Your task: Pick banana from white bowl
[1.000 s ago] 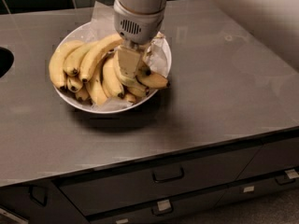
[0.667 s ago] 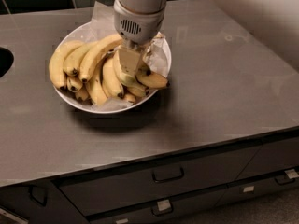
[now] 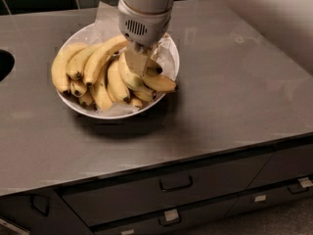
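The white bowl (image 3: 165, 52) is wide, shallow and lined with crinkled paper. It sits on the grey counter and holds several yellow bananas (image 3: 98, 65). My gripper (image 3: 137, 65) comes straight down from above into the right half of the bowl. Its tip is down among the bananas there, touching a banana (image 3: 159, 83) that lies toward the bowl's right rim. The gripper's body hides the bananas directly under it.
The grey counter (image 3: 234, 97) stretches to the right and front of the bowl. A dark round opening (image 3: 4, 65) is at the left edge. Dark tiles run along the back. Drawers with handles (image 3: 175, 183) are below the counter's front edge.
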